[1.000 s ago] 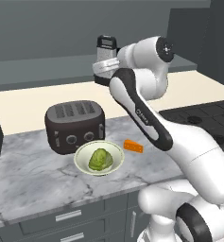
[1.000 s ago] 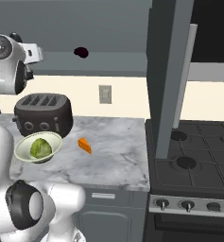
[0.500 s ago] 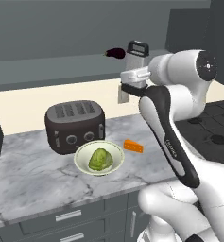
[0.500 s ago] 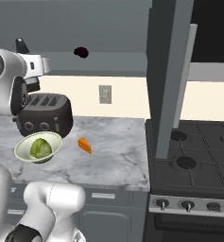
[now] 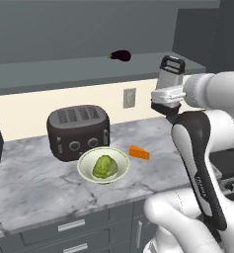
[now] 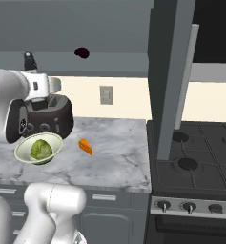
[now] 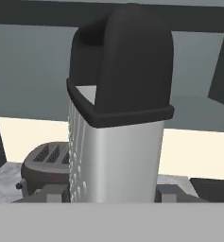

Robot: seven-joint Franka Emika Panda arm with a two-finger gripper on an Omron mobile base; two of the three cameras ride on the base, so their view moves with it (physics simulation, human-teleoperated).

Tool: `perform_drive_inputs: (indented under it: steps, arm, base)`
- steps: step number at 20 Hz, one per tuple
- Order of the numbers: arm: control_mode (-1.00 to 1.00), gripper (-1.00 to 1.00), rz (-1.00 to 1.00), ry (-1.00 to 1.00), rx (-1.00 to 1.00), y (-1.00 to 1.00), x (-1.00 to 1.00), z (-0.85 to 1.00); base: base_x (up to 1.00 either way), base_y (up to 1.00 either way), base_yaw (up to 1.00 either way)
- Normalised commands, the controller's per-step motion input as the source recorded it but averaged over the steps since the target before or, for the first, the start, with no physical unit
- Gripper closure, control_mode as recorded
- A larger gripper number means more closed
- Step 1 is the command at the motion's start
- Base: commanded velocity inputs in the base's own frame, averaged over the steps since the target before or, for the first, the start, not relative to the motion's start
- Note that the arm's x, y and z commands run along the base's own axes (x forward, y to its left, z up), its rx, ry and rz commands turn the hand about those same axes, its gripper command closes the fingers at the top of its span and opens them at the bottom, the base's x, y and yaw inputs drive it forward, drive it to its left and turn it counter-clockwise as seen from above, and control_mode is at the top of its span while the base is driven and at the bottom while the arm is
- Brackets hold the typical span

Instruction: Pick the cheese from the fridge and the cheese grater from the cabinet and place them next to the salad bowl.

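On the counter [image 5: 34, 188], the cheese [image 5: 139, 153] already lies just beside the salad bowl [image 5: 103, 165]. The gripper [image 5: 167, 101] grips the cheese grater [image 5: 169, 74] upright, up in the air; setting it down remains.

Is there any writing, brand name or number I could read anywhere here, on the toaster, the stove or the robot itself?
Only the brand name on the robot arm can be read.
toaster: round knobs on its front, no lettering.
stove: knobs along its front, no markings legible.
wall outlet: plain plate, no text.
cheese grater held in the tool: bare perforated metal and black handle, no brand.
robot arm: white with black sections, FRANKA logo visible.
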Motion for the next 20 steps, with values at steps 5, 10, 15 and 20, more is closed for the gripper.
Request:
perform_drive_inputs:
  steps: [5,10,15,20]
  arm:
    - [-1.00,1.00,-0.06,0.04,0.00,-0.64,-0.08,-0.68]
    - [-1.00,1.00,-0.03,0.03,0.00,-0.31,-0.02,-0.60]
    - [-1.00,1.00,-0.02,0.27,-0.03,0.00,0.11,-0.35]
    - [-1.00,1.00,-0.04,0.48,-0.03,0.00,0.27,-0.07]
  base:
    - [0.00,0.00,0.00]
    - [0.00,0.00,0.00]
    - [0.00,0.00,0.00]
    - [0.00,0.00,0.00]
